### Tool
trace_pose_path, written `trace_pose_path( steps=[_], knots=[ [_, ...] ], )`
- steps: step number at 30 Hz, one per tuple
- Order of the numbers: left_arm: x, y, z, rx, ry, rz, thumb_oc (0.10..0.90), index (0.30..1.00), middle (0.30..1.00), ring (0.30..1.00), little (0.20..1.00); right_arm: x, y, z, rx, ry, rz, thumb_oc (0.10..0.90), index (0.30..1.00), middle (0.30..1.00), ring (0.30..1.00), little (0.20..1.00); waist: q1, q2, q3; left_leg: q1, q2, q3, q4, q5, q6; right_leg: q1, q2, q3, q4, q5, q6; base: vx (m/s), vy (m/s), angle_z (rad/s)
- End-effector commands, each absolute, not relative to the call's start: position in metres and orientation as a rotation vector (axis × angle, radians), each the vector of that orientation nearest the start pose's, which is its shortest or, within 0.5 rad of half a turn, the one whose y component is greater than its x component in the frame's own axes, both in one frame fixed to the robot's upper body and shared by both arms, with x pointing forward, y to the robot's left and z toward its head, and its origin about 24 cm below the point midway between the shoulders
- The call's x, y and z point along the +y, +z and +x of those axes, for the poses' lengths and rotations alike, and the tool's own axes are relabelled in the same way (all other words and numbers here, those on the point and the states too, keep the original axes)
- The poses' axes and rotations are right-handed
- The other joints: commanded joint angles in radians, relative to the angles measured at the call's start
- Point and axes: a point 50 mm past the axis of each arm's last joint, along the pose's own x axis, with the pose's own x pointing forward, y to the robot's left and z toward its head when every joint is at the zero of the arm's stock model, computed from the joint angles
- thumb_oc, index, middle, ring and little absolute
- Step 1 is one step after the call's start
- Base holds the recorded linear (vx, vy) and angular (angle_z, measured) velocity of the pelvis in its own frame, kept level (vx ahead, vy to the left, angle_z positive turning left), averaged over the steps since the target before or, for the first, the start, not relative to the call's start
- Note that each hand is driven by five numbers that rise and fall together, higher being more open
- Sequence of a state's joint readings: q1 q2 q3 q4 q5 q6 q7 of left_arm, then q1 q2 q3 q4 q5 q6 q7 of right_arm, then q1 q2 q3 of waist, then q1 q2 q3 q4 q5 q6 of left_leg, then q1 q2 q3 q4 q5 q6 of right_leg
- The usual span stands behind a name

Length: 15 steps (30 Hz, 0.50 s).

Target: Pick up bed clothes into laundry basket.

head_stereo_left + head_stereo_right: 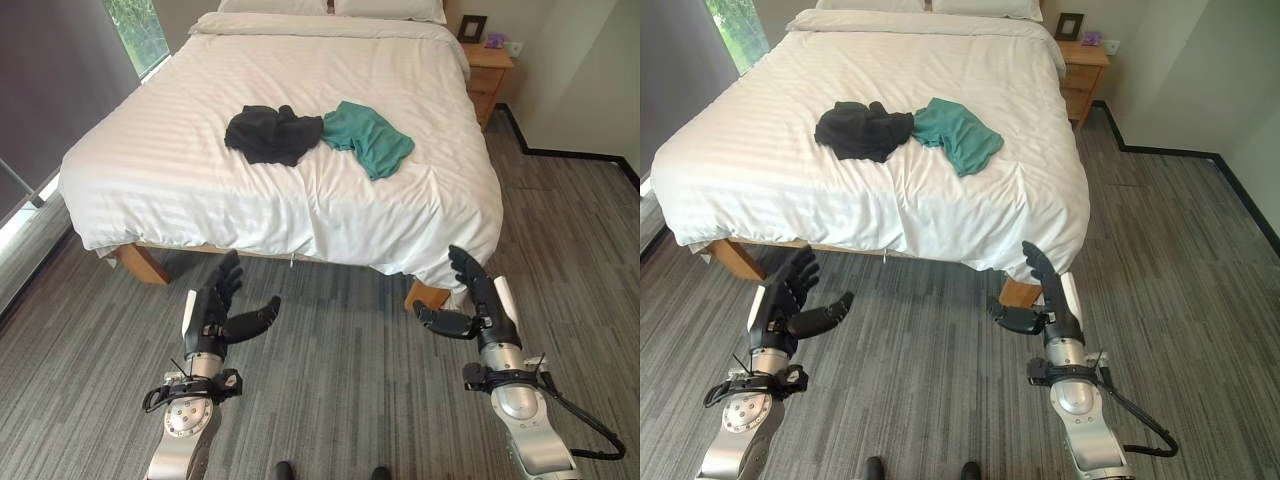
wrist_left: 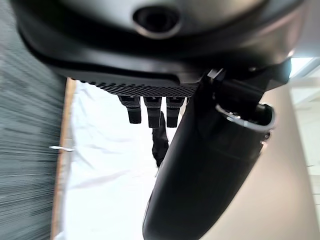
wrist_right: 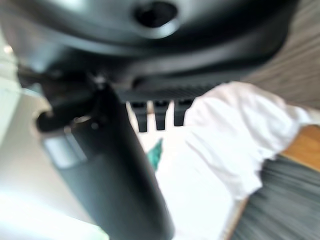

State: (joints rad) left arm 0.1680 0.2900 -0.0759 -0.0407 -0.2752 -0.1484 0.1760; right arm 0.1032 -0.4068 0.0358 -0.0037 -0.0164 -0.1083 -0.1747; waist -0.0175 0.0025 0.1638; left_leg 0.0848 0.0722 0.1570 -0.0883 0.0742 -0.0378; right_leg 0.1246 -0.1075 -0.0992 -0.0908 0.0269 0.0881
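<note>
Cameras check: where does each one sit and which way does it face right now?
Left eye: head, looking down at the bed, black garment, green garment; left hand and right hand open.
Right eye: same scene, slightly offset.
Left wrist: along the left hand toward the bed, black garment.
Right wrist: along the right hand toward the bed, green garment.

The bed [image 1: 200,150] wears smooth white cloth with a faint woven stripe; its legs [image 1: 140,262] are plain wood. The black garment [image 1: 270,135] and teal garment [image 1: 368,138] are soft, matt, crumpled cloth. The floor [image 1: 340,360] is grey streaked carpet. The nightstand [image 1: 488,75] is pale wood.
</note>
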Motion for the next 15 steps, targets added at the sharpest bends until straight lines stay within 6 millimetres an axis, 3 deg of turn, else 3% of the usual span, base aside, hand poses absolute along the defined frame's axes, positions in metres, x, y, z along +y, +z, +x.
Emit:
trace_pose_path(
  steps=[1,8,12,14,15],
  knots=[
    [0.2119,0.0816,0.2344,-0.267,0.12,0.055,0.8,0.9,0.9,0.9,0.9,-0.2205,0.0912,0.2502,-0.273,-0.118,-0.416,0.8,0.9,0.9,0.9,0.9,0.01,-0.034,-0.039,0.034,0.056,-0.029,0.001,-0.108,-0.073,-0.002,-0.08,-0.003,0.004,-0.016,0.089,0.0,0.0,0.0],
    [0.2138,0.0803,0.2341,-0.263,0.147,0.072,0.8,0.9,0.9,0.9,0.9,-0.2218,0.0884,0.2538,-0.255,-0.118,-0.506,0.8,0.9,0.9,0.9,0.9,0.016,-0.037,-0.034,0.04,0.055,-0.03,0.001,-0.117,-0.069,0.0,-0.08,-0.005,0.004,-0.021,0.09,0.02,0.011,0.0],
    [0.2164,0.0838,0.235,-0.273,0.172,0.07,0.8,0.9,0.9,0.9,0.9,-0.2238,0.0842,0.2588,-0.218,-0.127,-0.605,0.8,0.9,0.9,0.9,0.9,0.031,-0.043,-0.006,0.019,0.026,-0.045,0.002,-0.109,-0.042,-0.02,-0.094,0.007,0.015,-0.009,0.098,-0.02,0.066,-0.06],
    [0.2151,0.0842,0.2353,-0.27,0.149,0.089,0.8,0.9,0.9,0.9,0.9,-0.2268,0.0823,0.2567,-0.21,-0.139,-0.631,0.8,0.9,0.9,0.9,0.9,0.037,-0.047,0.007,0.009,-0.006,-0.065,0.011,-0.124,-0.011,-0.093,-0.132,0.018,0.164,0.019,0.123,-0.01,0.134,-0.1],
    [0.2149,0.0842,0.2353,-0.27,0.148,0.089,0.8,0.9,0.9,0.9,0.9,-0.227,0.0822,0.2565,-0.209,-0.14,-0.631,0.8,0.9,0.9,0.9,0.9,0.039,-0.05,0.003,0.003,-0.01,-0.063,0.012,-0.124,-0.009,-0.106,-0.137,0.023,0.178,0.013,0.126,0.04,0.222,-0.02]
  ],
)
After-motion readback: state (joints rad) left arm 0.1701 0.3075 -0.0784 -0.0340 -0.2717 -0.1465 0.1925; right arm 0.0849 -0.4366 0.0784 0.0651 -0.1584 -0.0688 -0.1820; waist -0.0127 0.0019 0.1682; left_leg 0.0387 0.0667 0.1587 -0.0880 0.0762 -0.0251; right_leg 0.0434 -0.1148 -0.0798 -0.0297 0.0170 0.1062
